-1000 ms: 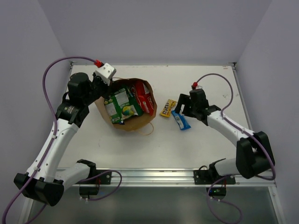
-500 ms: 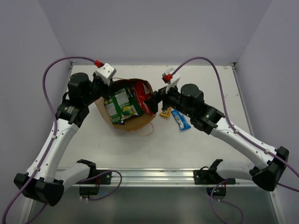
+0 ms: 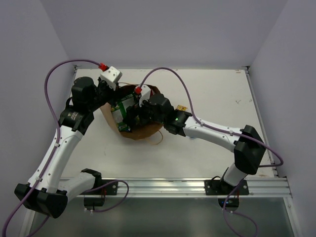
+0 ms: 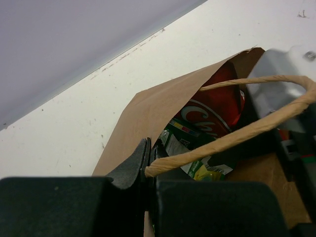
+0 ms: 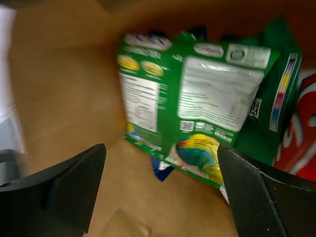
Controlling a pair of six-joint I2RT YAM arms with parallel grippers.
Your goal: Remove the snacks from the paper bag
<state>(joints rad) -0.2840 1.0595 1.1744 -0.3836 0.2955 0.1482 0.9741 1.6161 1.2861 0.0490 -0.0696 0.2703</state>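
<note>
The brown paper bag (image 3: 144,132) lies on its side with its mouth open. My left gripper (image 3: 109,95) is shut on the bag's rim where a twisted handle (image 4: 237,136) is attached; the left wrist view shows the gripper (image 4: 149,165) pinching it. My right gripper (image 3: 129,114) is open and empty inside the bag's mouth, and in the right wrist view (image 5: 163,190) it faces the snacks. Inside are light green packs (image 5: 168,98), a dark green bag (image 5: 269,118), a red chip bag (image 5: 301,148) and a blue packet's corner (image 5: 160,170). The red bag (image 4: 217,106) also shows in the left wrist view.
A yellow packet (image 3: 181,107) lies on the white table (image 3: 217,94) right of the bag, partly under my right arm. The bag's second handle loop (image 3: 158,137) lies on the table in front. Walls close off the table's back and sides.
My right arm has swung left from the packets on the table to the bag, and its open gripper is now in the bag's mouth. My left gripper has not moved.
</note>
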